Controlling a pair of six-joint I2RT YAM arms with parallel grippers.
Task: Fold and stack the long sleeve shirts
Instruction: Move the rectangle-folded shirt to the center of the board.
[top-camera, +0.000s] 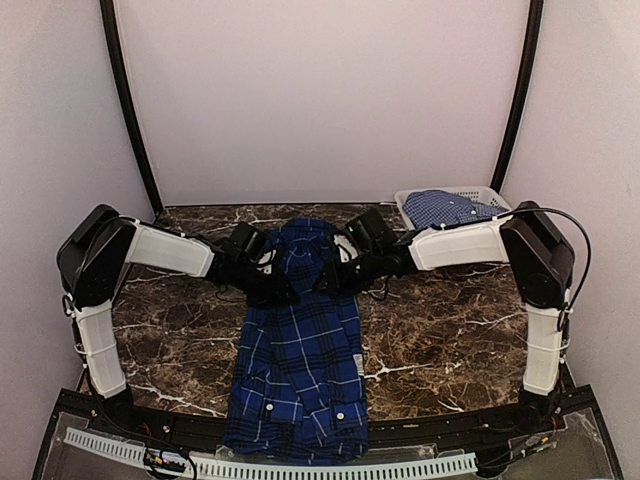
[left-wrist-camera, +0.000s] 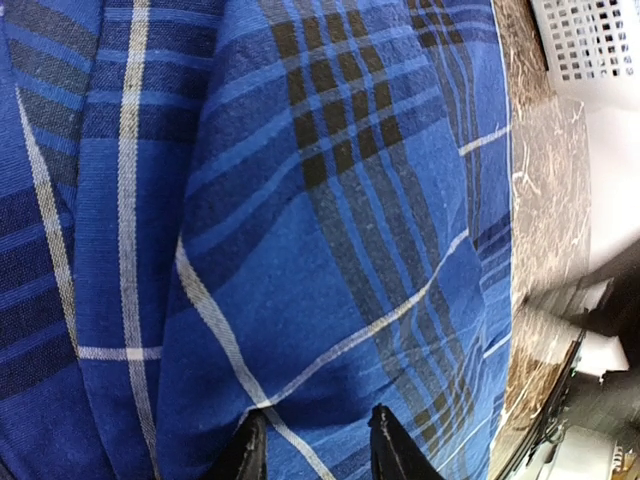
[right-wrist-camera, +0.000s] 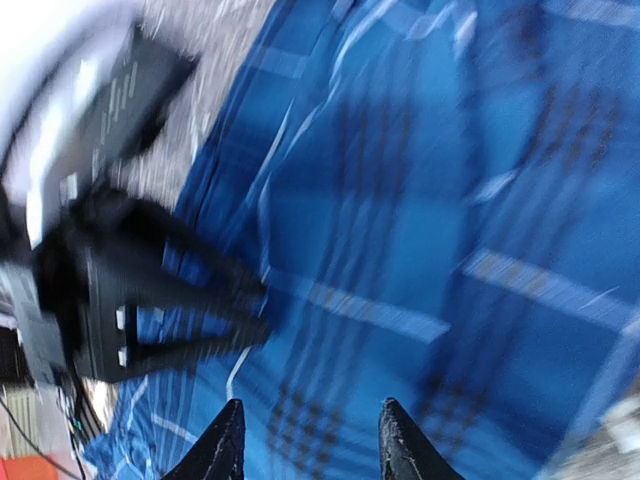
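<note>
The dark plaid shirt (top-camera: 298, 370) lies as a long strip down the middle of the table, from the back to the near edge, its far end bunched up between the two grippers. My left gripper (top-camera: 278, 288) sits at that end's left side. In the left wrist view (left-wrist-camera: 315, 445) its jaws are apart over the plaid cloth (left-wrist-camera: 300, 250). At the right side of the bunched end, my right gripper (top-camera: 330, 275) has its jaws apart above the cloth (right-wrist-camera: 450, 200) with nothing between them (right-wrist-camera: 318, 440); that view is blurred. The lighter blue shirt (top-camera: 445, 208) lies in the basket.
A pale lattice basket (top-camera: 478, 192) stands at the back right corner and also shows in the left wrist view (left-wrist-camera: 590, 40). The table top is brown marble (top-camera: 450, 330). A perforated white strip (top-camera: 300, 468) runs along the near edge. The left gripper (right-wrist-camera: 220, 305) shows in the right wrist view.
</note>
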